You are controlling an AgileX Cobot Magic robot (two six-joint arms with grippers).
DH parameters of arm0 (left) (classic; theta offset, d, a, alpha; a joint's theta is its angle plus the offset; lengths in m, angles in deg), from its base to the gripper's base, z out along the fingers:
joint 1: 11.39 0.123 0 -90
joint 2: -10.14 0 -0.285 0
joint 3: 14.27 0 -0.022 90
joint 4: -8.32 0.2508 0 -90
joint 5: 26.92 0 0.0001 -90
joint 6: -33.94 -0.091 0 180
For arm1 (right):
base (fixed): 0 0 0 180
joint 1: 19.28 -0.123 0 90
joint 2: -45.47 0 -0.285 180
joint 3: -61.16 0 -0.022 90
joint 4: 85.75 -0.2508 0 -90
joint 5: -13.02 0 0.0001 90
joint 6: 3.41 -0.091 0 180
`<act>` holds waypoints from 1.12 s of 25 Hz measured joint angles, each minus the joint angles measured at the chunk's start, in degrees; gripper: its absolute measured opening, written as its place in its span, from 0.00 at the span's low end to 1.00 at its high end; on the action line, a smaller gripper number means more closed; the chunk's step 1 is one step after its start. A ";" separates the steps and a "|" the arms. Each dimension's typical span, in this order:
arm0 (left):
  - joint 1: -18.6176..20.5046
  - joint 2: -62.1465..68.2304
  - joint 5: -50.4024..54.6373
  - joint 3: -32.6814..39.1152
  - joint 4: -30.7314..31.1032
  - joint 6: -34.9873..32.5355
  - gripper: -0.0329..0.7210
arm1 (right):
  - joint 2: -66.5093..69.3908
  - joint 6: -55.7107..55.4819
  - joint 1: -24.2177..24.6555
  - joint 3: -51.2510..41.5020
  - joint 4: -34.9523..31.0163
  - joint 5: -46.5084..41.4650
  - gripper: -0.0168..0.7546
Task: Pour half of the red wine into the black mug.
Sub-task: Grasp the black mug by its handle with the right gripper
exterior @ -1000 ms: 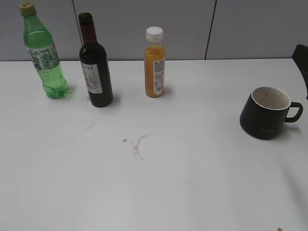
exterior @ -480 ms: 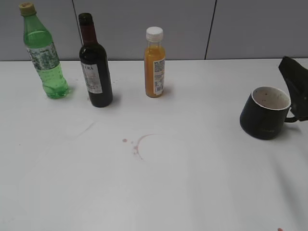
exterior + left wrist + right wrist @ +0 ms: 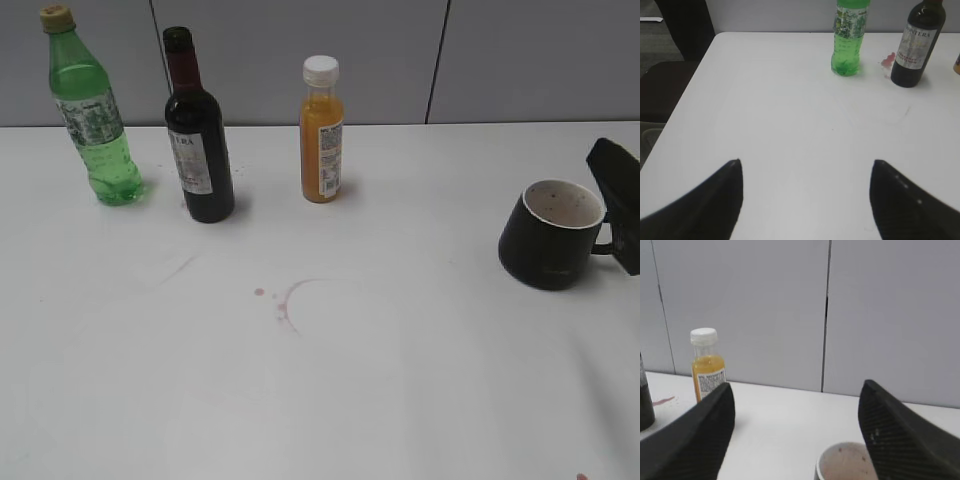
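The dark green wine bottle (image 3: 197,140) with a white label stands upright and uncapped at the back left, with dark red wine inside. It also shows in the left wrist view (image 3: 916,45). The black mug (image 3: 552,235) with a speckled white inside stands at the right, its handle pointing right. My right gripper (image 3: 797,384) is open, in front and to the right of the mug, higher than its rim (image 3: 842,460). One of its fingers (image 3: 620,195) shows beside the handle. My left gripper (image 3: 805,161) is open and empty over bare table, well short of the bottles.
A light green plastic bottle (image 3: 95,120) stands left of the wine bottle. A small orange juice bottle (image 3: 322,130) stands to its right. A red ring stain (image 3: 298,300) marks the table's middle. The table's left edge (image 3: 685,95) borders a dark chair.
The right gripper has come in from the right edge to beside the mug's handle, then sunk a little. The bottles and the mug have not moved.
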 joint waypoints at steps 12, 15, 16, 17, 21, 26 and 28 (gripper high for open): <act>0.00 0.00 0.00 0.00 0.00 0.00 0.83 | 14.86 1.36 0.18 -4.36 -4.42 1.09 0.80; 0.00 0.00 0.00 0.00 0.00 0.00 0.83 | 14.87 2.66 1.38 -4.36 -4.08 1.16 0.80; 0.00 0.00 0.00 0.00 0.00 0.00 0.83 | 14.87 3.15 2.22 -4.36 -3.32 1.16 0.80; 0.00 0.00 0.00 0.00 0.00 0.00 0.83 | 14.87 3.15 3.38 -4.36 -2.12 1.16 0.80; 0.00 0.00 0.00 0.00 0.00 0.00 0.83 | 14.87 2.81 12.12 -4.29 6.91 1.16 0.81; 0.00 0.00 0.00 0.00 0.00 0.00 0.83 | 15.47 1.11 23.76 -1.76 17.39 1.16 0.81; 0.00 0.00 0.00 0.00 0.00 0.00 0.83 | 17.00 0.17 26.89 -0.61 20.12 1.21 0.81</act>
